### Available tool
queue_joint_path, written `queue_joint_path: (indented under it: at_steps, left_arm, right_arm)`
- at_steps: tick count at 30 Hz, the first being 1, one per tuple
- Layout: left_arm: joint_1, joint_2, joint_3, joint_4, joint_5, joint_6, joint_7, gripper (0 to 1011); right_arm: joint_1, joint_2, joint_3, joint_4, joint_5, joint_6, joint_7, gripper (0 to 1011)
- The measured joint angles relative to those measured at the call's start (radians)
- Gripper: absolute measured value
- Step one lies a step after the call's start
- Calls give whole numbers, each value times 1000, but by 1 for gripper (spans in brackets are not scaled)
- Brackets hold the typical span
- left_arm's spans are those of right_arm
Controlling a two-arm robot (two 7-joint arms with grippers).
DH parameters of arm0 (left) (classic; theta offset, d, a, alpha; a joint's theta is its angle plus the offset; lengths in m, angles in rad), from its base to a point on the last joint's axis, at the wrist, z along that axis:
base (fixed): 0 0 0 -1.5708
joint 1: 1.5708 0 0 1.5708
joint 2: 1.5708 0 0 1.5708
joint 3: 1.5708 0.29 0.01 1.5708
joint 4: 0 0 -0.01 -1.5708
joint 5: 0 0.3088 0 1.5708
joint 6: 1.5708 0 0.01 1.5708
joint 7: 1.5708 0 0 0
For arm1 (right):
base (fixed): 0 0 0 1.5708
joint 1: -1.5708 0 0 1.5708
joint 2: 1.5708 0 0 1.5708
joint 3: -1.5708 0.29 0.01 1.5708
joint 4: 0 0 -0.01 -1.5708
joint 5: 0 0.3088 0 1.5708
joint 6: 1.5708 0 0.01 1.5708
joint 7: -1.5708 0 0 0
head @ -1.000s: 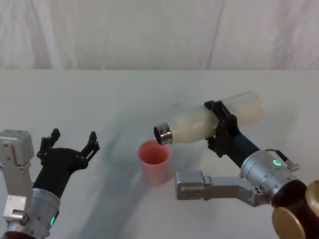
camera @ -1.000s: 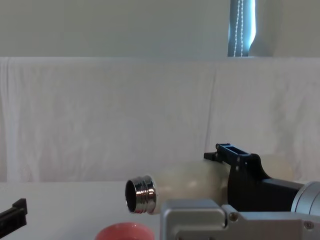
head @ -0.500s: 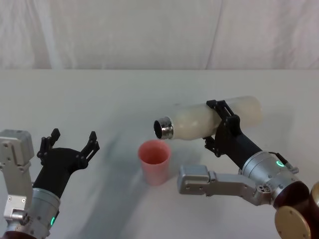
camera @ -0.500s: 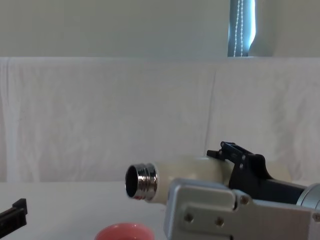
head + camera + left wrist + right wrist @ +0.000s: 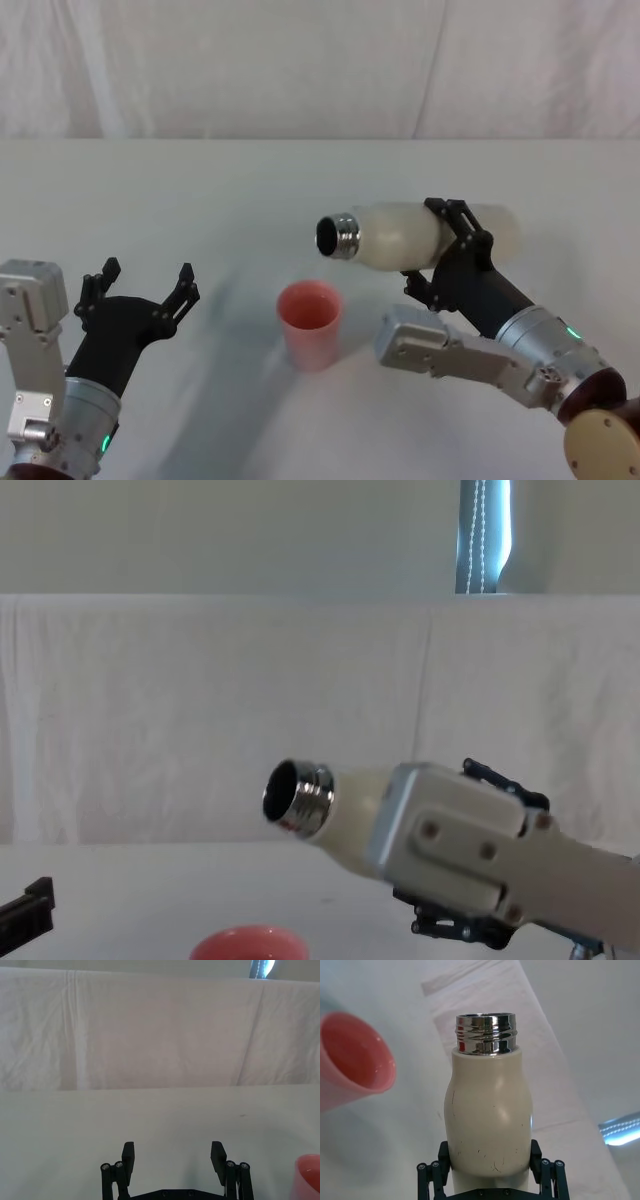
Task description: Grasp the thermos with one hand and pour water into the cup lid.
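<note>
The right gripper (image 5: 447, 250) clamps the thermos (image 5: 420, 235) around its cream body, one finger on each flank, as the right wrist view shows with the thermos (image 5: 489, 1120) seated between the black fingers (image 5: 433, 1172). The bottle is held in the air, its long axis lying nearly level across the table (image 5: 200, 200): on a clock face laid over the head view, the silver threaded neck (image 5: 338, 236) points toward 9 o'clock and the rounded base toward 3 o'clock. In the chest view the neck (image 5: 298, 797) sits slightly higher than the body behind it, so the mouth tilts a little upward rather than down.

The cup lid (image 5: 310, 325), a small salmon-pink cup, stands upright on the table with its open end up. From the mouth of the thermos it lies at about 7 o'clock in the head view, below the neck and a little nearer the robot. In the right wrist view the wet-looking interior of the cup lid (image 5: 351, 1055) appears off to one side of the neck, not under it. Judged from this, no water can fall while the mouth is raised; any further pour would call for dipping the neck down again over the rim.

The left gripper (image 5: 138, 290) rests idle at the near left of the table, its fingers spread wide and holding nothing, well apart from the cup lid; the left wrist view confirms the gap between the fingers (image 5: 128, 1152). The right arm is plainly the nearer one.
</note>
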Motion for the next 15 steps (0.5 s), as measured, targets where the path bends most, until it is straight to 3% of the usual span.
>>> queue_joint_path:
  at_steps: [10,15]
  left_arm:
    - [0,0,0,0,0,0,0,1001]
    - [0,0,0,0,0,0,0,1001]
  right_arm:
    - [-41,-41,62,14,150,-55,-16,955]
    - [-55,-55,83,17,196,-72,-19,955]
